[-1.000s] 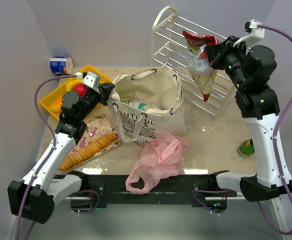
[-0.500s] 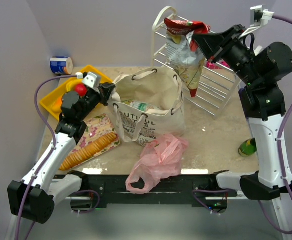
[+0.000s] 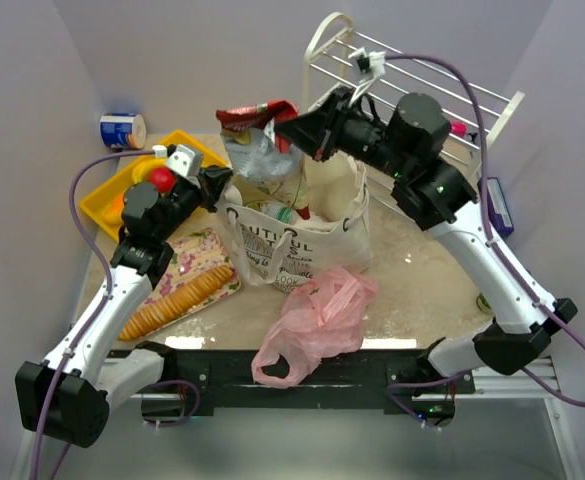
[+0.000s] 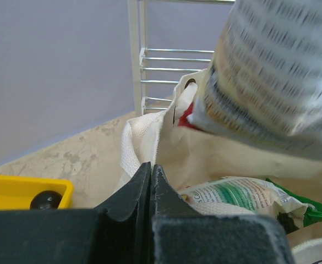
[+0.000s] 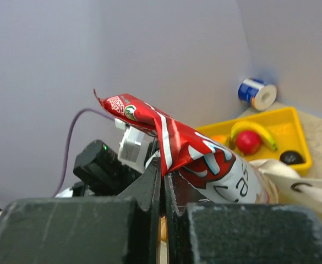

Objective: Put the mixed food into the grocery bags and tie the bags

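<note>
So the red-and-white packet (image 3: 257, 148) is up in the air right over the open mouth of the cream canvas tote (image 3: 312, 238). It's hanging by its crinkled red top, with the silvery-white printed body dangling toward the bag. The tote stands about mid-worktop with black lettering on the near side. We can see a green-and-white packet (image 4: 243, 192) already lying inside it. The thin pink plastic bag (image 3: 317, 310) is slumped on the worktop just in front of the tote, at the near edge.

Left of the tote we've got a yellow tray (image 3: 97, 208) holding a banana (image 5: 254, 132) and a red apple (image 5: 247, 142). There's a blue-and-white can (image 3: 122, 130) in the far left corner, and a long tan cracker sleeve (image 3: 177, 298) on a flowery mat. A white wire rack (image 3: 313, 60) leans behind the tote, and nothing sits between packet and opening.

The right end effector (image 3: 280, 126) is clamped tight on the packet's red top seam. The left end effector (image 3: 222, 184) is fully closed too, its tips right at the tote's left rim. We honestly can't tell if any canvas is pinched in there.
</note>
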### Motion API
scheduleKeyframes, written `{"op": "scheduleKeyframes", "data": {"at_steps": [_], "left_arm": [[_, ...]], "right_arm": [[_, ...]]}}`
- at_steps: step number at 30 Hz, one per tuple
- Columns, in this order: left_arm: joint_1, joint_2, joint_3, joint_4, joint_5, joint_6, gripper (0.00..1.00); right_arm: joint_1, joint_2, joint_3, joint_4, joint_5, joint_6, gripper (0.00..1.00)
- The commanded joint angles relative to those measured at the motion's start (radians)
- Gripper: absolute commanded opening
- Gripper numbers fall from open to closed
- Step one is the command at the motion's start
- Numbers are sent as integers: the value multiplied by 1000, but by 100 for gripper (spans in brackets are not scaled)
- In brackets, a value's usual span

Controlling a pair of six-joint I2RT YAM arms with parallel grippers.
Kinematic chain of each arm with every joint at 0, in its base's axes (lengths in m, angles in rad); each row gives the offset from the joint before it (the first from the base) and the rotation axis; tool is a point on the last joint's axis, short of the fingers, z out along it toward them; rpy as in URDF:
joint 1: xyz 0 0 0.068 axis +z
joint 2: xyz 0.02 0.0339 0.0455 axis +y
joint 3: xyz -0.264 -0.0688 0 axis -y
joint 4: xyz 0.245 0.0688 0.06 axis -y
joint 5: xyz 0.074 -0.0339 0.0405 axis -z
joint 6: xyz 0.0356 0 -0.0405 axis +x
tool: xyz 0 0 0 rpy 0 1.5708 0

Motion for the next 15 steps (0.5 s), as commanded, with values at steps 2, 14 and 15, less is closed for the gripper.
{"op": "scheduleKeyframes", "data": {"at_steps": [2, 14, 15], "left_arm": [[-5, -30, 2, 106, 24, -5, 0], [-7, -36, 2, 105, 19, -1, 0], [-7, -34, 0, 105, 18, -1, 0]], "right_arm": [[24, -71, -133, 76, 99, -15, 0], [24, -152, -236, -267, 294, -121, 0], [22, -163, -251, -288, 314, -123, 0]]}}
